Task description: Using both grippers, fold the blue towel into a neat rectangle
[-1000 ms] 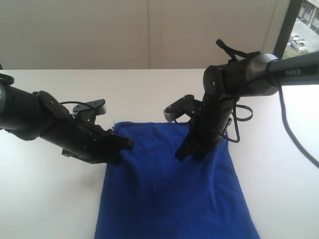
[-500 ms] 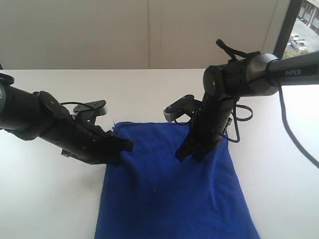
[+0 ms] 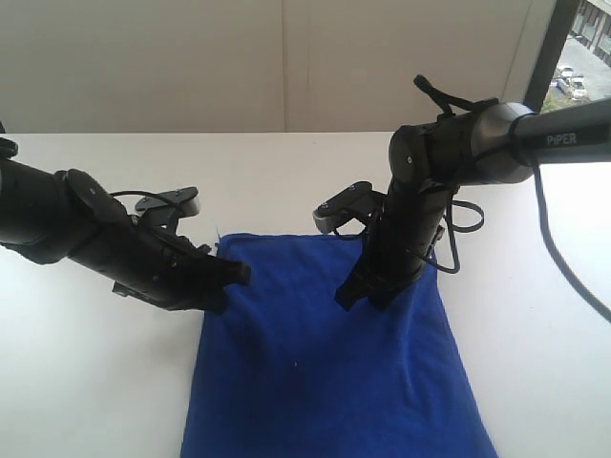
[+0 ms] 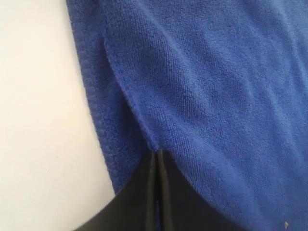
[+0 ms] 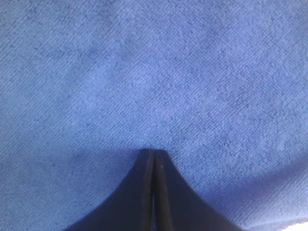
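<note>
Towel: the royal-blue plush microfibre towel [image 3: 334, 363] lies flat on the plain white surface [image 3: 86, 382]. It forms a long rectangle running from the middle of the exterior view toward 6 o'clock, where it leaves the frame.
Left gripper: the black finger-jawed left gripper [image 3: 239, 275] sits at the towel's 10 o'clock edge. Its jaws are pressed together. A stitched hem curves right into the tips and a sliver of blue shows between them, so it looks pinched on the cloth.
Right gripper: the black right gripper [image 3: 358, 296] stands steeply on the towel at about 1 o'clock, just inside the far hem. Its jaws are closed tight with the tips touching the pile. Whether any cloth is caught I cannot tell.
Step in hand: probably straightening the towel, the left gripper tugging its left edge outward while the right holds it down.
Doing it well: the left jaws need a firm bite of cloth, and the right ones should stay put. Pull gently, travel at one pace, and lay the edge straight.
Risk: a thin pinch could slip off the plush.
</note>
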`<state>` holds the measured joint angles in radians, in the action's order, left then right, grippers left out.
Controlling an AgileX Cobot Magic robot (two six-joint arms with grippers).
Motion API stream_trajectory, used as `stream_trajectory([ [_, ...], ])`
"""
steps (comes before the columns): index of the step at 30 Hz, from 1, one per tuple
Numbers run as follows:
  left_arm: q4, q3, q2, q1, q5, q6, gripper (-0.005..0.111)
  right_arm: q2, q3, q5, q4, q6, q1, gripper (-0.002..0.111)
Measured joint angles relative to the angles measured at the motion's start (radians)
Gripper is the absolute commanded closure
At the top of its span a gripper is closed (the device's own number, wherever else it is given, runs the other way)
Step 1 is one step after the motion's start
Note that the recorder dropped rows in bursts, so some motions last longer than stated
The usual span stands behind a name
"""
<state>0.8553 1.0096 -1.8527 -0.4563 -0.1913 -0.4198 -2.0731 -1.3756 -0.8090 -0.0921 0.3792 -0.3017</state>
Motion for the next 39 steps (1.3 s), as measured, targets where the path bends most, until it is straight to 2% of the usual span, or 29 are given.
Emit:
stream_trajectory([
  [5,-0.018,0.000,0.011,0.026,-0.031,0.000,0.107,0.000,0.000,0.000,0.000,0.000,0.000,0.108],
  [34,-0.056,-0.031,-0.008,0.026,0.008,0.000,0.107,0.000,0.000,-0.004,0.000,0.002,0.000,0.108],
  [36,-0.058,-0.031,-0.008,0.026,0.008,0.000,0.103,0.000,0.000,-0.004,0.000,0.002,0.000,0.108],
  [39,-0.066,-0.031,-0.008,0.026,0.008,-0.002,0.090,0.000,0.000,-0.004,0.000,0.002,0.000,0.108],
])
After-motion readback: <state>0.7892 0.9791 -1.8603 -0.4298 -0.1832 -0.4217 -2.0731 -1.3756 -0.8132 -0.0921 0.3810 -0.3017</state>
